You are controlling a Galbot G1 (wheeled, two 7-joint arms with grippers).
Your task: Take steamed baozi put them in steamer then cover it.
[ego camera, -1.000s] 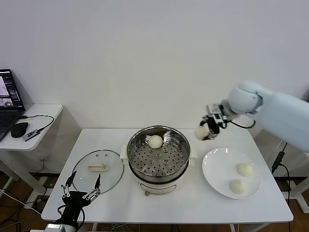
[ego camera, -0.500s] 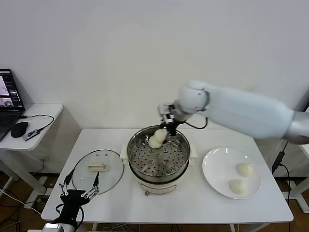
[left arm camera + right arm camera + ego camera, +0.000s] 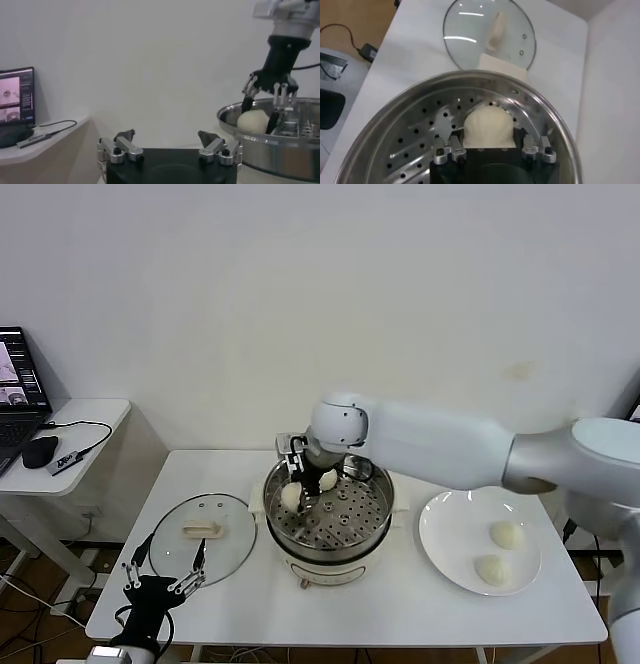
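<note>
- A white table (image 3: 230, 604) stands before a plain white wall; a side desk holds a laptop (image 3: 20, 389) at far left.
- The cover (image 3: 203, 533) lies flat left of the steamer (image 3: 328, 509), handle up.
- The right gripper (image 3: 297, 496) clamps a baozi (image 3: 291, 496) inside the steamer's left side.
- The left gripper (image 3: 165, 577) hovers spread apart near the cover, holding nothing.

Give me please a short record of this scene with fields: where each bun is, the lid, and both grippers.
buns in steamer: two, one at the back, one between the right gripper's fingers
buns on plate: two
lid: flat on table, left of steamer
right gripper: inside steamer, around a bun
left gripper: open, at table's front edge by the lid
</note>
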